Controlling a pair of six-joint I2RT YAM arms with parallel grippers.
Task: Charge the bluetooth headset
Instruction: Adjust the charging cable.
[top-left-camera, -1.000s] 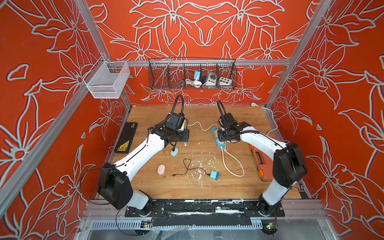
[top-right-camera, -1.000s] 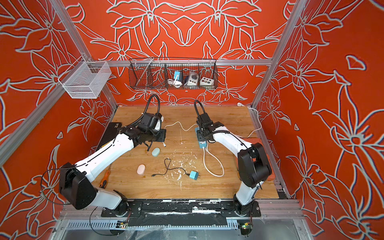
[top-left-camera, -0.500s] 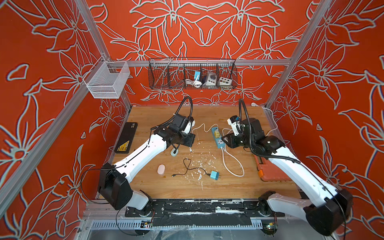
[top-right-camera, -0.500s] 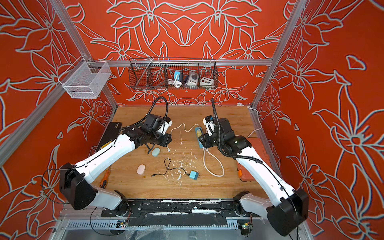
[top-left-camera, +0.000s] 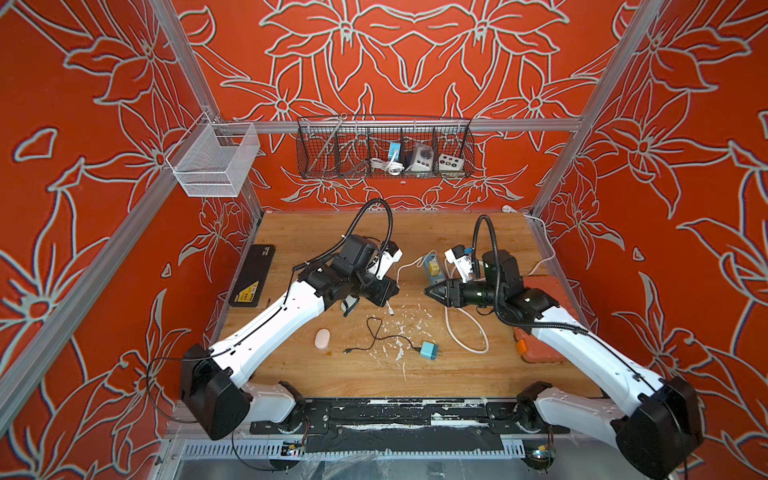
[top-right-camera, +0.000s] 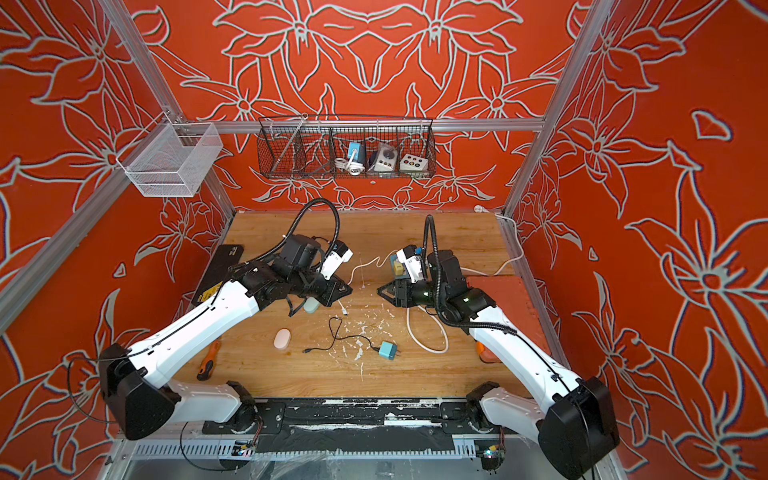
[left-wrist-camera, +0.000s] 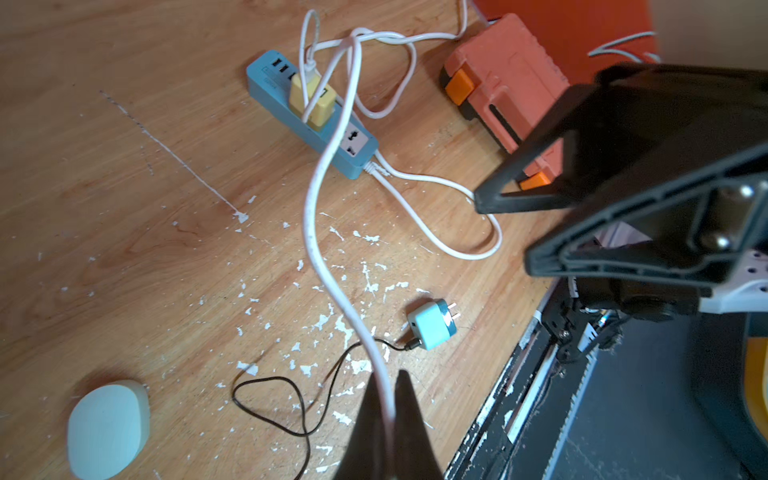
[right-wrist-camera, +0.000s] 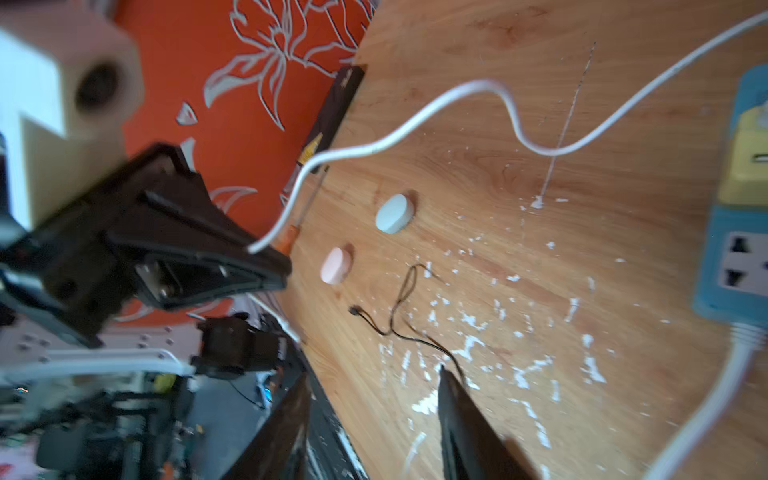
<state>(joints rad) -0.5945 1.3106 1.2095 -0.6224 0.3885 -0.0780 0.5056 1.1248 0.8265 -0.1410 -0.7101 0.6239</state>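
A white charging cable runs from a yellow adapter plugged into the blue power strip. My left gripper is shut on the cable near its free end, which hangs below the fingers. Two small oval headset cases lie on the wooden table. The pale blue case is partly under my left gripper, and the pink case lies nearer the front. My right gripper is open and holds nothing. It points at the left gripper across a small gap.
A light blue wall adapter with a thin black cable lies front centre. An orange tool case is at the right edge. A black pad and a screwdriver are at the left. A wire basket hangs on the back wall.
My right gripper left the power strip, rose and turned to face the left gripper, jaws wider. The left gripper carried the white cable to the right.
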